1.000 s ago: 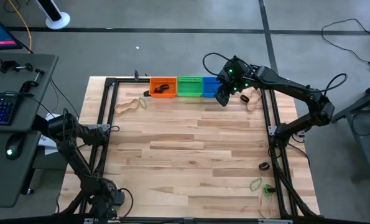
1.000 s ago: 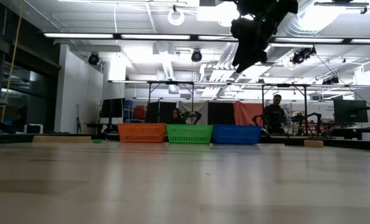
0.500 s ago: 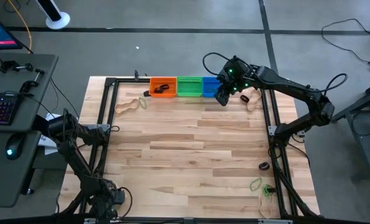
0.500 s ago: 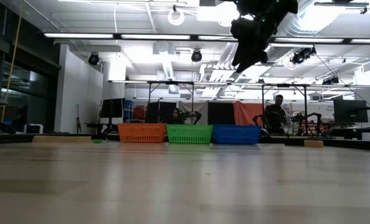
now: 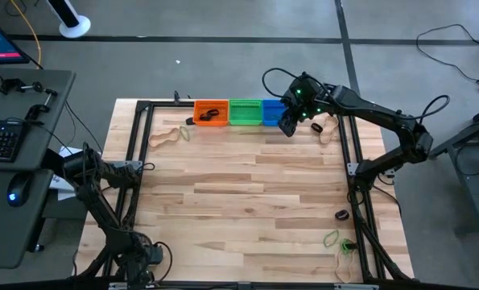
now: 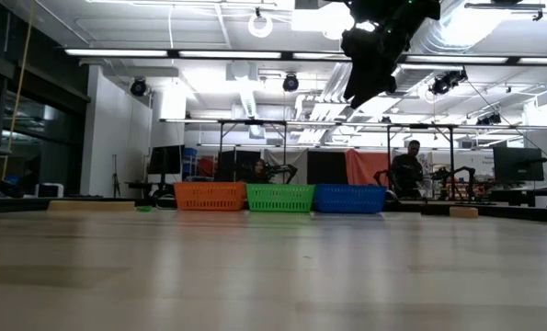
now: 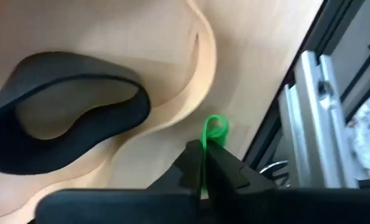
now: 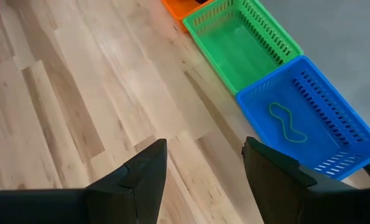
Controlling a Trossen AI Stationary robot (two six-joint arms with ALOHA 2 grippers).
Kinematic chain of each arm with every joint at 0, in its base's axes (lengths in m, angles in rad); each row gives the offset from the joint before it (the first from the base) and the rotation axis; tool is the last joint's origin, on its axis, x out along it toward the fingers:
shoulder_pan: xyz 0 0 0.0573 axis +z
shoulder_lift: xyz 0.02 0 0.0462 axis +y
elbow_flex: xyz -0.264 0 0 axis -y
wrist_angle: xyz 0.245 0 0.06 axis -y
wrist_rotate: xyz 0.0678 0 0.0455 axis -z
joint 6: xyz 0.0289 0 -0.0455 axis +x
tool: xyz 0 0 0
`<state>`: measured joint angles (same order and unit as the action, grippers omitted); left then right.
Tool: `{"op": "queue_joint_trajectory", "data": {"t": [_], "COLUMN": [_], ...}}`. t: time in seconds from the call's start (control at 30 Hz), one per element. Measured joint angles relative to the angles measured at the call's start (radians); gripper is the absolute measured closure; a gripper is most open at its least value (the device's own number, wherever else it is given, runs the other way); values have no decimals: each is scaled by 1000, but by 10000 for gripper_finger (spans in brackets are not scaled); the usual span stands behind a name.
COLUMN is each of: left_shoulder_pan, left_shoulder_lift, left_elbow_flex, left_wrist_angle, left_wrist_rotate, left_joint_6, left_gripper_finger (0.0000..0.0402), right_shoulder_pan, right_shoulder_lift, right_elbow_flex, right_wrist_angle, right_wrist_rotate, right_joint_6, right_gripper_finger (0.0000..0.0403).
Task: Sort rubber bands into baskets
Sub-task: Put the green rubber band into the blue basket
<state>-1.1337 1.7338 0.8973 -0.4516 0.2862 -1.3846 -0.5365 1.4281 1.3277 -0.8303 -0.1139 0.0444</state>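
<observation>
In the left wrist view my left gripper (image 7: 203, 174) is shut on a thin green rubber band (image 7: 213, 129). Beside it on the wood lie a wide black band (image 7: 66, 118) and a tan band (image 7: 194, 93). My left arm (image 5: 102, 167) stands at the table's left edge. My right gripper (image 5: 289, 125) hangs open and holds nothing, high over the table beside the blue basket (image 8: 309, 112), in which a green band (image 8: 285, 121) lies. The green basket (image 5: 245, 112) and the orange basket (image 5: 211, 113) stand in a row with it at the far edge. My left gripper pinches the green band between its two fingertips (image 7: 225, 171). A small loop of the band (image 7: 214, 124) sticks out past the tips, over the wood. I cannot tell whether the band is lifted clear.
The orange basket holds dark bands (image 5: 212, 113). Tan bands (image 5: 167, 135) lie at the far left. A black band (image 5: 341, 214) and a green one (image 5: 331, 238) lie near the right frame rail (image 5: 356, 193). An aluminium rail (image 7: 315, 118) runs close to my left gripper.
</observation>
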Motion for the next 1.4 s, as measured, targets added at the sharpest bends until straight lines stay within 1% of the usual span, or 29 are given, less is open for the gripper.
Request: {"op": "queue_joint_trajectory", "data": {"t": [0.1, 0.23, 0.37, 0.47, 0.53, 0.6, 0.67, 0.77, 0.8, 0.87, 0.97, 1.03, 1.1, 1.17, 1.27, 1.33, 1.4], "left_shoulder_pan": [14, 27, 50, 82, 124, 195, 301, 508, 585, 754, 999, 1136, 1237, 1310, 1391, 1434, 1467], "left_shoulder_lift": [-19, -98, -210, -312, -395, -481, -576, -697, -725, -754, -719, -659, -582, -488, -340, -237, -132], "left_elbow_flex": [-2, -1, -1, -1, 0, 0, 0, 9, 10, 11, 11, 11, 10, 10, 13, 49, 120], "left_wrist_angle": [46, 43, -9, -56, -91, -145, -213, -298, -307, -294, -256, -167, -36, 130, 387, 494, 540], "left_wrist_rotate": [-30, -78, -135, -141, -136, -147, -200, -335, -384, -436, -430, -398, -370, -360, -334, -330, -329], "left_joint_6": [-11, -9, -1, 43, 90, 160, 258, 463, 550, 726, 946, 1048, 1120, 1163, 1194, 1200, 1203], "left_gripper_finger": [400, 401, 401, 401, 401, 401, 401, 401, 401, 402, 401, 401, 401, 401, 401, 401, 401], "right_shoulder_pan": [0, 0, 0, 0, 0, 0, 0, 0, 0, 0, 0, 0, 0, 1, 0, 0, 0], "right_shoulder_lift": [0, 0, 0, 0, 0, 0, 0, 0, 0, 0, 0, -3, -12, -28, -62, -92, -119], "right_elbow_flex": [0, 0, 0, 0, 0, 0, 0, 0, 0, 0, 0, 0, 0, 0, 0, 0, 0], "right_wrist_angle": [0, 0, 0, 4, 4, 5, 16, 40, 50, 66, 88, 94, 103, 117, 162, 207, 255], "right_wrist_rotate": [0, 0, 0, -2, -11, -17, -18, -29, -43, -79, -129, -150, -155, -165, -179, -177, -149], "right_joint_6": [0, 0, 0, -7, -22, -27, -27, -27, -27, -21, 7, 33, 50, 75, 125, 166, 211], "right_gripper_finger": [203, 203, 203, 203, 203, 203, 203, 203, 203, 203, 203, 203, 203, 203, 203, 203, 203]}}
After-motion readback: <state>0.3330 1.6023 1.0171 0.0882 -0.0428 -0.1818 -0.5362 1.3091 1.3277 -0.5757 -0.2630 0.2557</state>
